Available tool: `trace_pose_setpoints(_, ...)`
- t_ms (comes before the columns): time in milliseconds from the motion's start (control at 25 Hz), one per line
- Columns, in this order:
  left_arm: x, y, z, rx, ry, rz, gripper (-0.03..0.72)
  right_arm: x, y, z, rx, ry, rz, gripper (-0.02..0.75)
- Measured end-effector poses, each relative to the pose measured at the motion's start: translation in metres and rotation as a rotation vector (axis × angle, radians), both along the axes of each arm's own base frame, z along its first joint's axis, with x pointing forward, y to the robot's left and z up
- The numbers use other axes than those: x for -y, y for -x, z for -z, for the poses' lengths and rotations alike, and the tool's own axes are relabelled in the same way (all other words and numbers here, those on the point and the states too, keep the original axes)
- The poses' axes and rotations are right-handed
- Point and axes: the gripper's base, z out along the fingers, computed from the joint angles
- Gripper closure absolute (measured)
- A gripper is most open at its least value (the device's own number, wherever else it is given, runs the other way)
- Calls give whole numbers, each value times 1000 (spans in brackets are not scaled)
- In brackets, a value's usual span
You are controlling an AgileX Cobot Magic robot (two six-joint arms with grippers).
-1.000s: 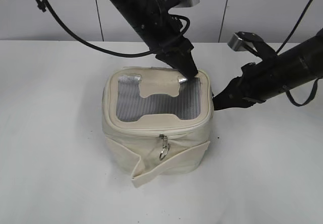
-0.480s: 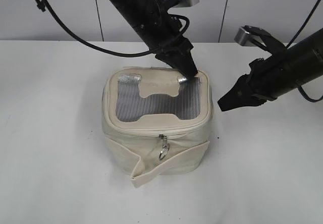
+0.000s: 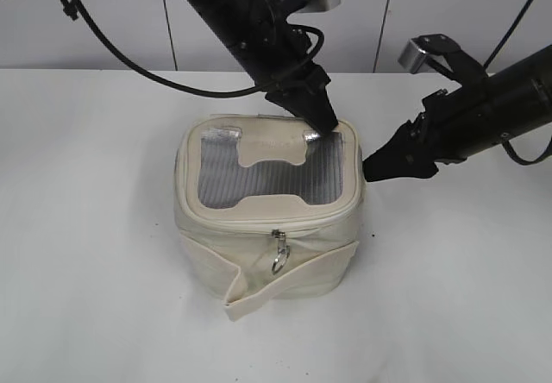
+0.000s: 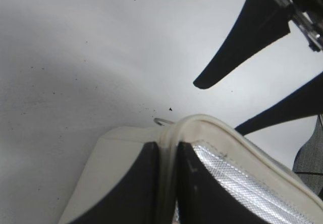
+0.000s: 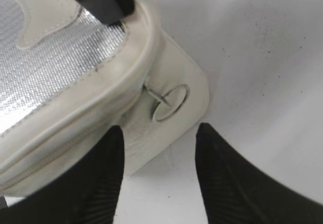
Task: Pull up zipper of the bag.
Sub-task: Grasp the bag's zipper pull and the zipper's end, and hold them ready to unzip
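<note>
White tabletop spreads bare on every side of the bag, with wide open room to the left and in front of it, and a pale panelled wall closing off the far edge. On the right the table is free apart from the right arm reaching in low over it.

The bag sits near the middle of the table, its grey mesh top panel facing up and a loose cream strap band wrapped round its lower body. The zipper runs around the top rim; one silver slider with a round ring pull hangs at the middle of the near face, well apart from both claws. In the right wrist view a second ring pull lies flat against the cream side flap at the bag's corner.

The left gripper comes down from behind onto the far right corner of the bag's rim; in the left wrist view its two dark fingers sit pinched on either side of the raised cream rim edge, clamping it.

The right gripper points at the bag's right side, its tip just beside the upper edge. In its wrist view its fingers stand spread apart with nothing between them, the ring pull just ahead of the gap.
</note>
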Motion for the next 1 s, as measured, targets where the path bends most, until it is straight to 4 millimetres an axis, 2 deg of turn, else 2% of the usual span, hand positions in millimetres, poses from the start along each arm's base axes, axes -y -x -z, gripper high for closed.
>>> trace_pose_setpoints(200, 0, 0, 0, 0, 1, 0, 614, -1, -2, 4, 19, -4, -26, 362)
trace_pose_setpoints(440, 0, 0, 0, 0, 1, 0, 614, -4, -7, 27, -1, -26, -35, 351)
trace_pose_setpoints(680, 0, 0, 0, -1, 0, 0, 614, -8, -15, 36, 47, -78, -20, 342)
trace_pose_setpoints(760, 0, 0, 0, -1, 0, 0, 614, -9, -18, 38, 51, -94, -7, 423)
trace_pose_setpoints(880, 0, 0, 0, -2, 1, 0, 614, -10, -22, 39, 53, -105, 4, 639)
trace_pose_setpoints(1000, 0, 0, 0, -1, 2, 0, 614, -9, -22, 40, 26, -109, 29, 722)
